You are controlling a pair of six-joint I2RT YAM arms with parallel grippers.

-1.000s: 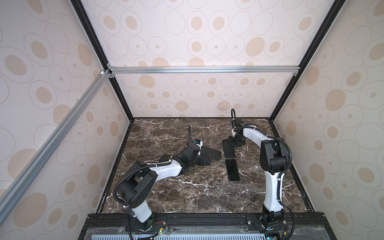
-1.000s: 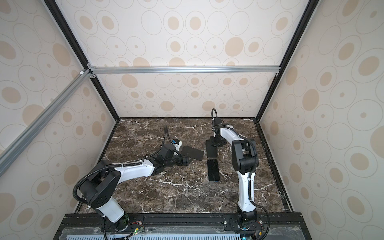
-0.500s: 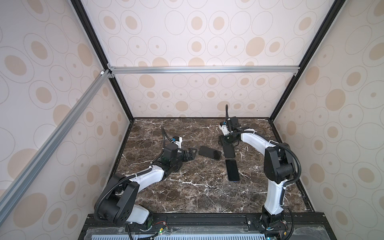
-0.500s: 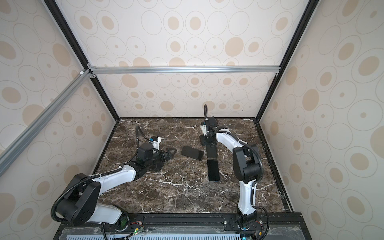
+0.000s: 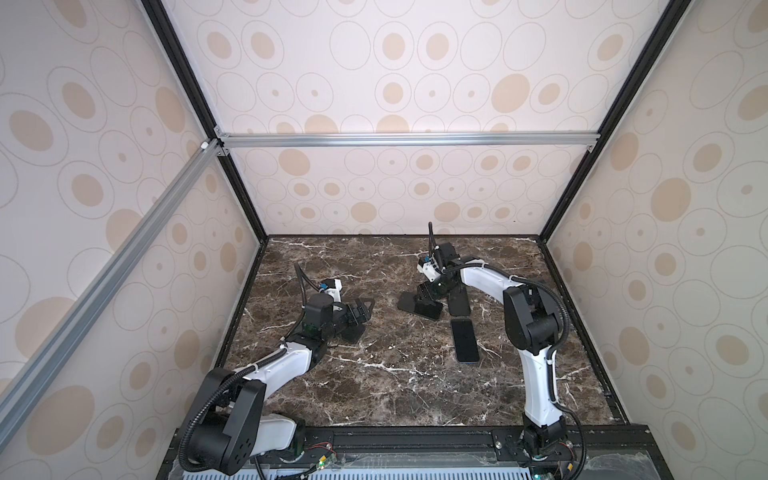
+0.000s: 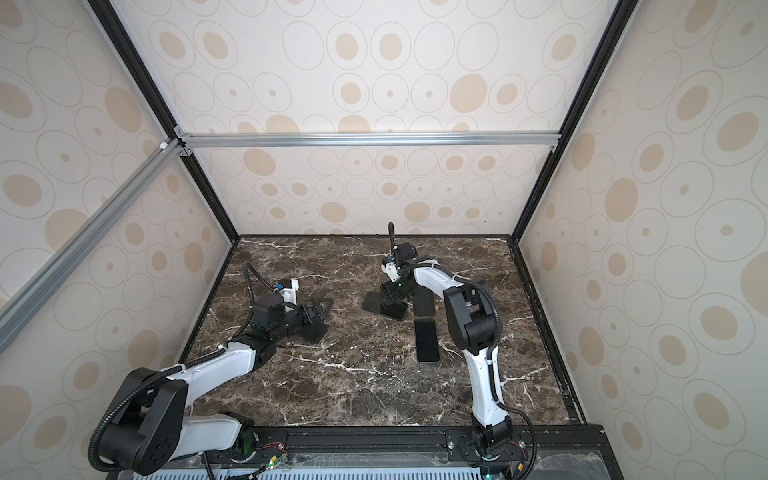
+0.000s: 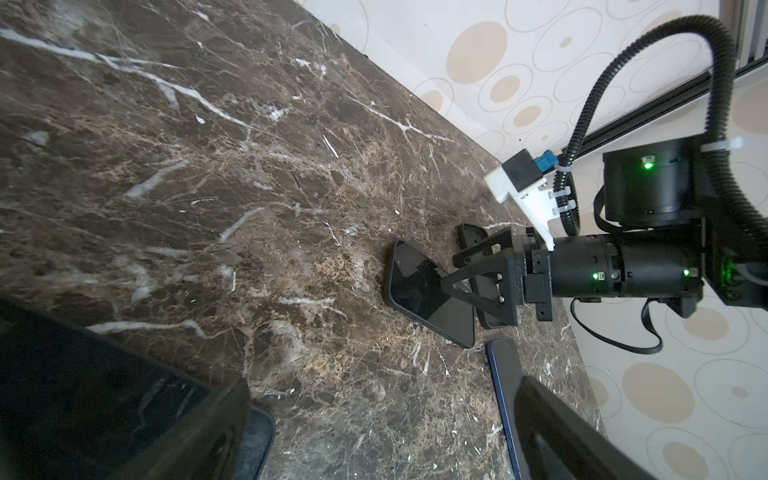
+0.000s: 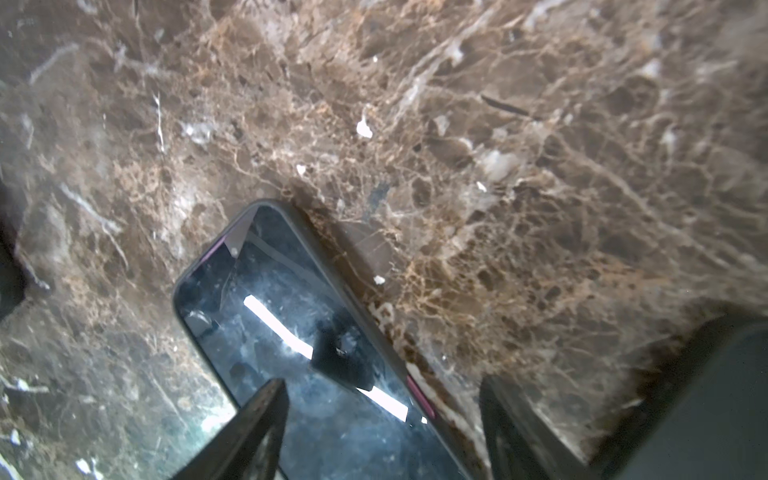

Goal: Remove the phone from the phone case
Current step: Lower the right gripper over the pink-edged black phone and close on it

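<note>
Toward back of marble surface (image 5: 395, 395), right of centre: phone (image 5: 411, 307) lies flat, screen up, dark case (image 8: 332, 270) rimming it. Right fingers (image 8: 257, 432) apart and low over phone's middle, one above screen, other above bare marble beside phone's long edge; contact unclear. Left fingers (image 7: 573, 436) spread wide, well apart from phone, holding nothing.

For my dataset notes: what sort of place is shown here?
Most likely a closed robot test booth, not a home. A white-and-black left robot arm and right robot arm reach over a dark brown marble tabletop, boxed in by beige oval-patterned wall panels on silver aluminium bars.
</note>
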